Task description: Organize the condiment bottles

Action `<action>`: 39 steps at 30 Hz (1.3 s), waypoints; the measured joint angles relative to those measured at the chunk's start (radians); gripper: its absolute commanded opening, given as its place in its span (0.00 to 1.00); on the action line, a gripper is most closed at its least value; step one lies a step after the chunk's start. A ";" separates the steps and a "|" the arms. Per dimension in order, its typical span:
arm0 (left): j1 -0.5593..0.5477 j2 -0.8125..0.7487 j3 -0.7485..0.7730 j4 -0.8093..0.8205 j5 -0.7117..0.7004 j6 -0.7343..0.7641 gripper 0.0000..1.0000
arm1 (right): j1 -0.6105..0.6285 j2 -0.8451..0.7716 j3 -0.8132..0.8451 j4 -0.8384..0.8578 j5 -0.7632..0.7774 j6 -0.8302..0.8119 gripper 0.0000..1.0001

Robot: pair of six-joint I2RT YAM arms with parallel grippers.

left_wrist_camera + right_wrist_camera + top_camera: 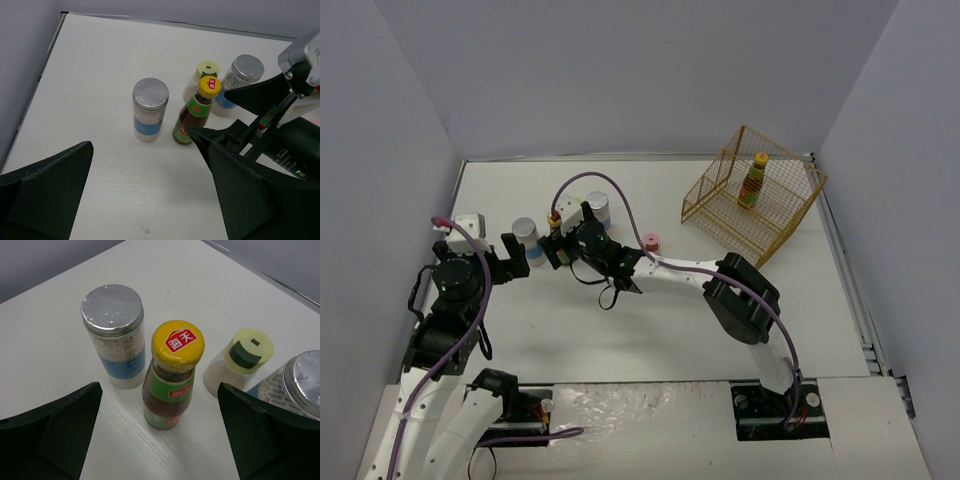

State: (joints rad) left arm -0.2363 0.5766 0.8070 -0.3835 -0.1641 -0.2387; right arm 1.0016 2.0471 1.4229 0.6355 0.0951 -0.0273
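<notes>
on the white table, at about ten o'clock from its middle in the top view, a close group of four condiment bottles, all upright.

in the left wrist view:
- at the left of the group, a white jar with silver lid and blue label.
- at three o'clock of this jar, just beside it but not touching, a slim dark-red sauce bottle with yellow cap and green label.
- at one o'clock of this sauce bottle, close behind it, a small shaker with pale green lid.
- at three o'clock of this shaker, near it, a second silver-lidded jar with blue label.

near the middle of the table, at three o'clock of the group and well apart from it, a low shaker with pink lid.

at about two o'clock of the table, a yellow wire basket. inside it, a second slim sauce bottle with yellow cap. cannot tell if standing straight or leaning.

left gripper: reaching in from the nine o'clock side, spread wide, holding nothing. straight ahead at twelve o'clock, the first jar, not touched.

right gripper: reaching in from the three o'clock side, also spread wide, gripping nothing. at twelve o'clock, in the gap between the two black fingers, the first sauce bottle, with free space on both sides.
</notes>
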 measured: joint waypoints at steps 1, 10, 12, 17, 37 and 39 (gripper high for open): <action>0.000 0.000 0.000 -0.001 -0.003 0.000 0.97 | 0.000 0.013 0.014 0.009 0.011 0.000 0.96; 0.000 0.009 0.000 -0.002 -0.020 0.000 0.97 | 0.000 0.104 0.109 0.039 0.062 -0.006 0.81; 0.000 0.009 0.000 -0.002 -0.020 0.000 0.97 | 0.000 0.126 0.129 0.042 0.064 -0.008 0.77; 0.000 0.010 0.000 -0.002 -0.018 0.000 0.97 | -0.006 0.167 0.156 0.042 0.066 -0.016 0.63; 0.000 0.039 -0.008 0.007 0.037 0.000 0.97 | -0.020 0.012 -0.062 0.047 0.082 -0.023 0.00; 0.000 0.049 -0.009 0.008 0.050 0.000 0.97 | -0.020 -0.045 -0.112 0.003 0.083 -0.023 0.00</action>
State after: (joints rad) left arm -0.2367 0.6257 0.7981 -0.3759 -0.1137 -0.2383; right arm 0.9817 2.0017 1.3110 0.6382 0.1780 -0.0504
